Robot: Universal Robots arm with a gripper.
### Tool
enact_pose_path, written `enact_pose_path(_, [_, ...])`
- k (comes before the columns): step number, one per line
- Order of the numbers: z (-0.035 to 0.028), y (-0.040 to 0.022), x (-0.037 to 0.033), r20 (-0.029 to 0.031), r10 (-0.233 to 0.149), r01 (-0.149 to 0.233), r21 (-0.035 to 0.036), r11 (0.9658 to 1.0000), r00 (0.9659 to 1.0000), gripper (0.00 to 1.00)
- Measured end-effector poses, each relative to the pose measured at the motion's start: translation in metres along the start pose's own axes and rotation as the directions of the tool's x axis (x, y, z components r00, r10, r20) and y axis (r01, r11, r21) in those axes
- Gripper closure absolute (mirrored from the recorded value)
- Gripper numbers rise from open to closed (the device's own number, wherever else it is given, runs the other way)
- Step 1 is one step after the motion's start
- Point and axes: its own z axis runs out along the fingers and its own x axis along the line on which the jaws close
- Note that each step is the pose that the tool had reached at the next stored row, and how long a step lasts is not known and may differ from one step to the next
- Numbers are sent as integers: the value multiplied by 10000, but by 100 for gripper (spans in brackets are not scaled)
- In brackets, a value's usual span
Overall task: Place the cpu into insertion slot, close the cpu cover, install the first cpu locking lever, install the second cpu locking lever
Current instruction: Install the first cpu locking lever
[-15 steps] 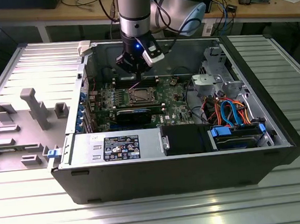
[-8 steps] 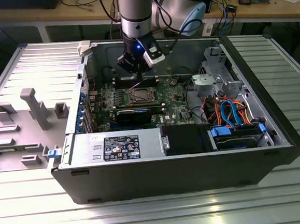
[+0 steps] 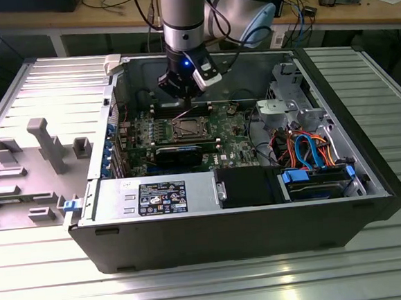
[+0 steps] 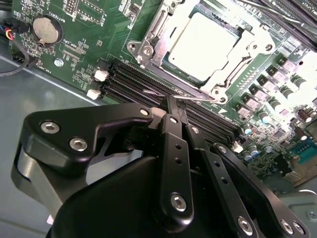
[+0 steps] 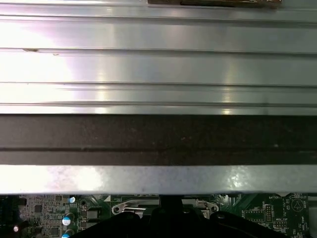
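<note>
- The cpu (image 4: 205,47) is a flat square chip with a pale silver face. It sits seated in the insertion slot (image 4: 148,49), amid the green motherboard (image 4: 74,29).
- The cpu cover (image 4: 233,62), a thin silvery frame with an open middle, lies closed flat around the chip.
- In the exterior view the socket (image 3: 187,128) sits at the board's centre inside the open computer case (image 3: 214,239), which rests on the ribbed metal bench (image 3: 211,281).
- The end effector (image 4: 171,99) has its fingers drawn together, nothing visible between them, their tip over the black memory slots (image 4: 143,87) just at 12 o'clock of the socket.
- Locking lever positions are hard to make out.
- The end effector's body hides part of the board in the second wrist view.
</note>
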Motion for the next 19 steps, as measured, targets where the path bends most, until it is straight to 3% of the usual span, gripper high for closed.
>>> enact_pose_path(7, [30,-3,-47,7,38,-38,2,10000,10000,89])
enact_pose_path(19, [140,-17,-123,13,94,-94,4,10000,10000,89])
